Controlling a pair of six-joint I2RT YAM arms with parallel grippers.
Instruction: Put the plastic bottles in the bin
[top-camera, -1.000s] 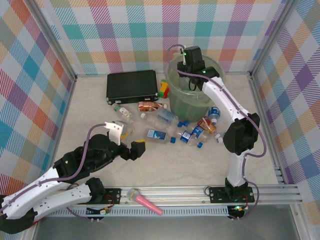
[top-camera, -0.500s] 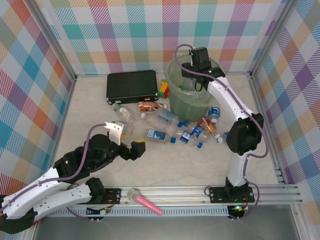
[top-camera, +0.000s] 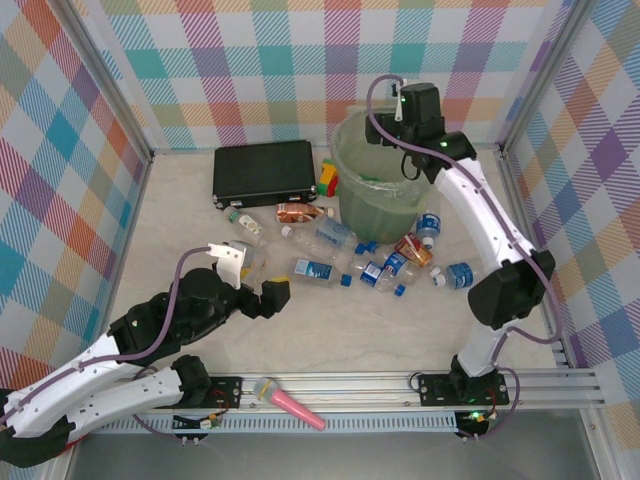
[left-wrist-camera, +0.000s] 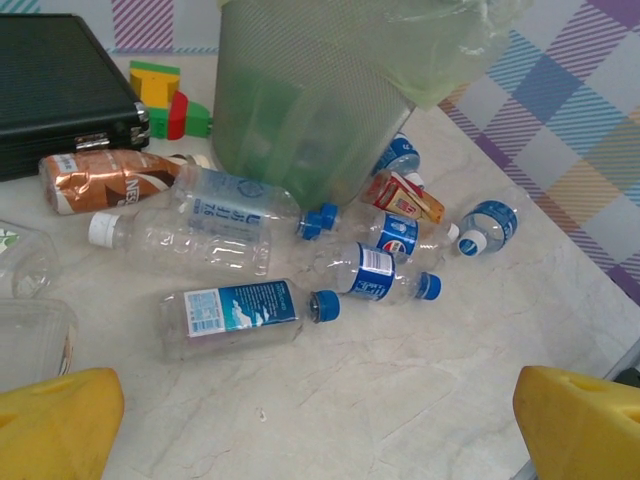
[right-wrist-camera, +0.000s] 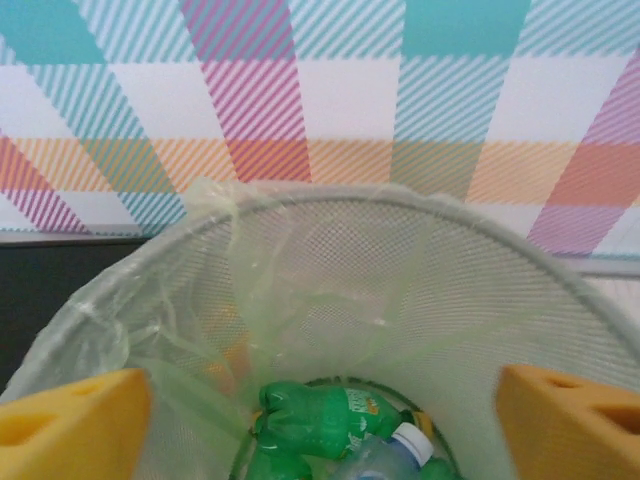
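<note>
Several plastic bottles lie on the table in front of the bin (top-camera: 380, 200): a clear one with a blue label (top-camera: 315, 268), a copper-brown one (top-camera: 298, 212), others further right (top-camera: 458, 275). My right gripper (top-camera: 407, 125) hangs open over the bin's mouth. In the right wrist view, between its yellow fingertips (right-wrist-camera: 70, 420), a green bottle (right-wrist-camera: 330, 410) and a white-capped clear bottle (right-wrist-camera: 400, 448) lie at the bottom of the bin (right-wrist-camera: 450, 215). My left gripper (top-camera: 255, 280) stands open well above the table, short of the blue-labelled bottle (left-wrist-camera: 230, 315); nothing is between its fingers (left-wrist-camera: 585, 425).
A flat black case (top-camera: 265, 172) lies left of the bin, with small coloured blocks (top-camera: 327, 180) between them. A pink stick (top-camera: 290, 402) rests on the front rail. Checked walls close the table on three sides. Bare marble lies between the bottles and the rail.
My right gripper has opened over the bin and shifted right along its rim, its elbow swinging right too. The left arm has not moved.
</note>
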